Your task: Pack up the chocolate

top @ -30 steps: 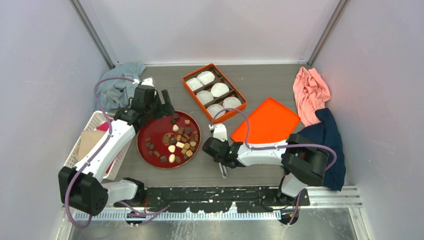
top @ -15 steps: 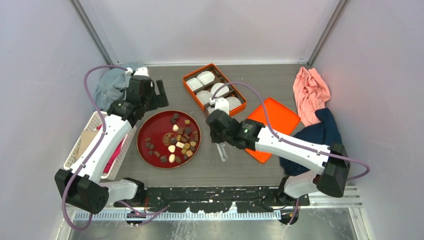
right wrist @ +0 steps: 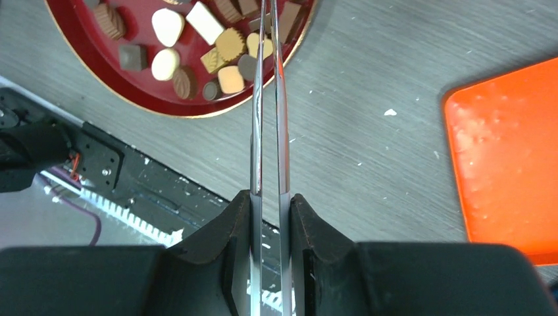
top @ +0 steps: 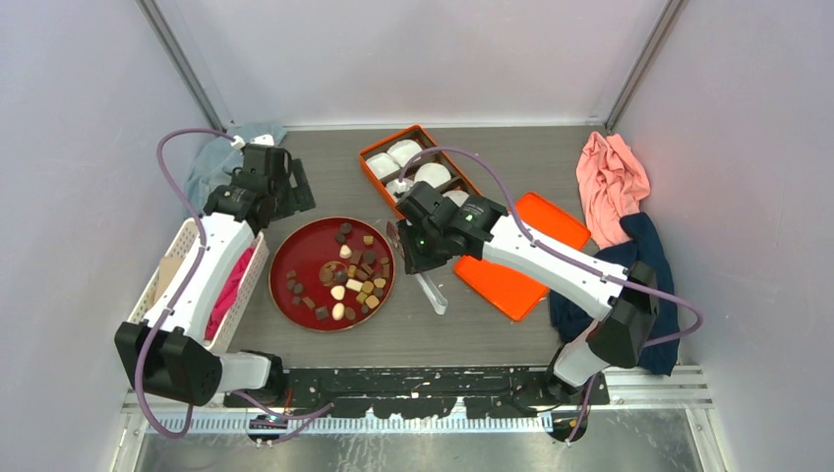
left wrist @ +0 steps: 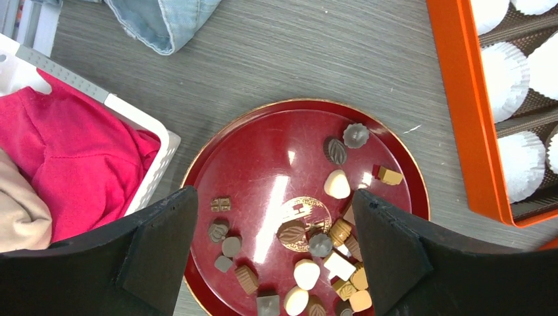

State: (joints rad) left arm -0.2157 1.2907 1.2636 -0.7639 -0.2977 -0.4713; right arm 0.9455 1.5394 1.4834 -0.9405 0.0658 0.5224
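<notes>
Grey wood-grain table (top: 511,167) between pale walls carries everything for the job. Every piece of chocolate (top: 354,280) that shows lies on the round red plate (top: 305,251) at left of centre, dark, tan and cream pieces bunched toward its right and near side, with a few strays to the left. Far of the plate sits the orange compartment box (top: 372,155), lined with white paper cups (top: 405,150). The cups in view look empty, though the right arm hides part of the box. Its orange lid (top: 521,285) lies off to the right.

So packing seems barely begun: no piece appears boxed, and the whole plateful remains to be moved.

The right gripper (right wrist: 266,204) is clamped on metal tweezers (right wrist: 266,99), whose prongs run nearly together over the plate's rim. Their tips leave the wrist view, so whether they hold a piece cannot be told. The left gripper (left wrist: 276,250) hangs wide apart and empty above the plate.
</notes>
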